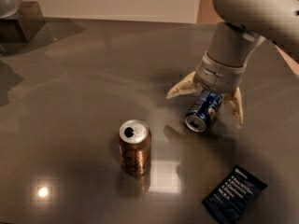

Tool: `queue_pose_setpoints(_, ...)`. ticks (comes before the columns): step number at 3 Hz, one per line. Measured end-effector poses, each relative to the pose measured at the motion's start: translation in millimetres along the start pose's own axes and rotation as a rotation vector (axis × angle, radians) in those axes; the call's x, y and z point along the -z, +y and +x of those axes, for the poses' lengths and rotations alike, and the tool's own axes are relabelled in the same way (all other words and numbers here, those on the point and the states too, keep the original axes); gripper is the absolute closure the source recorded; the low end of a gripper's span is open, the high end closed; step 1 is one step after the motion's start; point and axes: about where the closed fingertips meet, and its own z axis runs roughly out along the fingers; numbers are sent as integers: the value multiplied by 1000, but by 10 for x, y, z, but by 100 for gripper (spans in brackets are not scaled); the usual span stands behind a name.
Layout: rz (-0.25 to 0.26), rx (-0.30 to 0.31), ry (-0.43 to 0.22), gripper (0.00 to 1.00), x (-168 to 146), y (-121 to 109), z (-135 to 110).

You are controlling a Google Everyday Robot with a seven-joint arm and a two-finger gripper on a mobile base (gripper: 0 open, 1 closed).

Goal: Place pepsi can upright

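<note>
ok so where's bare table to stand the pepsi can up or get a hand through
The widest bare table is left of the brown can, up to the dark block. A smaller patch lies between the brown can and the open gripper. The right is crowded: the gripper straddles the lying pepsi can, with the packet nearer the camera.

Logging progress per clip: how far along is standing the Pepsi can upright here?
Done: the gripper sits over the small blue aluminium Pepsi can, jaws spread either side. In hand: nothing gripped; the can lies tipped on the dark glossy table. Left: close, lift, stand it upright.
</note>
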Motion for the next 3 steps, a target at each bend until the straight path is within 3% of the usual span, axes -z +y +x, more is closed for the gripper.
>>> queue_pose_setpoints(3, 15, -43, 28, 0, -39, -77, 92)
